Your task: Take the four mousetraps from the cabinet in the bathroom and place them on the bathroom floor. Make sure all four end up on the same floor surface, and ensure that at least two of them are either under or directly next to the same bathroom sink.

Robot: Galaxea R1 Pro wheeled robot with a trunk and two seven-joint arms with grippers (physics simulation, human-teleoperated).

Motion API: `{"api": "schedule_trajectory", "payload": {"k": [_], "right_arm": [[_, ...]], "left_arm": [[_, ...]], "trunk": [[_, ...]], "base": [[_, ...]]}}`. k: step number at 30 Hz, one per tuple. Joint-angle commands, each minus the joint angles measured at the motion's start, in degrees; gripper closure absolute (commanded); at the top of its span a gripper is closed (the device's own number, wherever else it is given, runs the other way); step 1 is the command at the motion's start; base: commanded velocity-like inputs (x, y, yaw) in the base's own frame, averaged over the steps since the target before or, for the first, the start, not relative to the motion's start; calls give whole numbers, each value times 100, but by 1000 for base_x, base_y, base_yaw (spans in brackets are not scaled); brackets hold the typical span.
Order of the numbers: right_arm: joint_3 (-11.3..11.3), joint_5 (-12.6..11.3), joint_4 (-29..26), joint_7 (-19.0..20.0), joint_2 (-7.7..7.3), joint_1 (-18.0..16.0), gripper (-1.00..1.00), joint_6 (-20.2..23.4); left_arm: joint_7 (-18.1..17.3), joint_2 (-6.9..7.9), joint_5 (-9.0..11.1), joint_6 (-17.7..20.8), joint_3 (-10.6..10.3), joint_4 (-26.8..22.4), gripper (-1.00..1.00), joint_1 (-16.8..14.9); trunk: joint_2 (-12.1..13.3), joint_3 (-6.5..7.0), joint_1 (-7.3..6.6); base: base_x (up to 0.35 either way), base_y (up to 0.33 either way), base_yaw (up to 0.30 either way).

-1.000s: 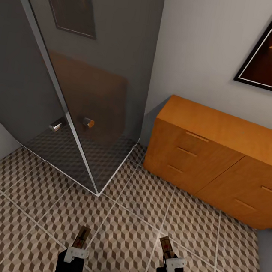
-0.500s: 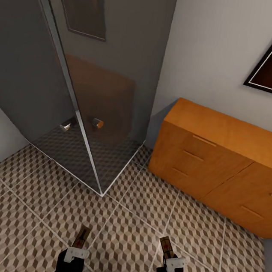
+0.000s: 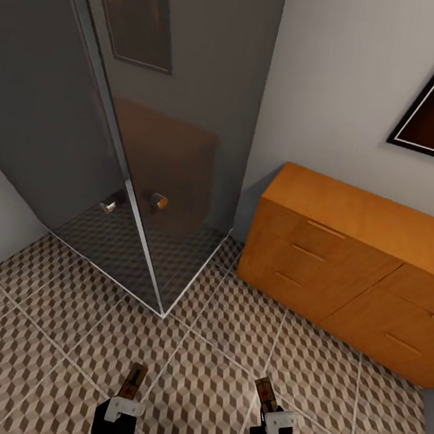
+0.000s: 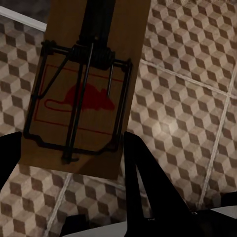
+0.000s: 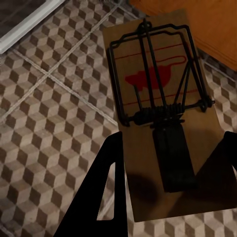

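Holding 1 mousetrap [image 3: 132, 380] in left hand [image 3: 123, 407] | another mousetrap [image 3: 263, 393] clamped in right hand [image 3: 276, 422]

Below me, the bathroom floor [image 3: 238, 358]: square tiles in a brown, beige and cream cube pattern, with pale grout lines. Directly on it stand the orange-brown cabinet [image 3: 346, 277], against the wall at my right, and the glass shower enclosure [image 3: 148, 166], whose corner frame meets the tiles ahead of me.
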Motion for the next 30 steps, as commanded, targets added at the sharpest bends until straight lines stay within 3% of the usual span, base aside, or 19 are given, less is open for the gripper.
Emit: {"api": "schedule_trajectory", "payload": {"k": [1, 30], "right_arm": [[12, 57, 6, -60, 1, -4, 100, -6], [12, 59, 15, -59, 1, -4, 100, -1]], "left_arm": [[65, 9, 26, -21, -52, -4, 100, -8], [65, 3, 26, -21, -67, -4, 100, -8]], "trunk": [[-9, 1, 3], [-9, 266, 3]], "base": [[0, 0, 73], [0, 0, 18]]}}
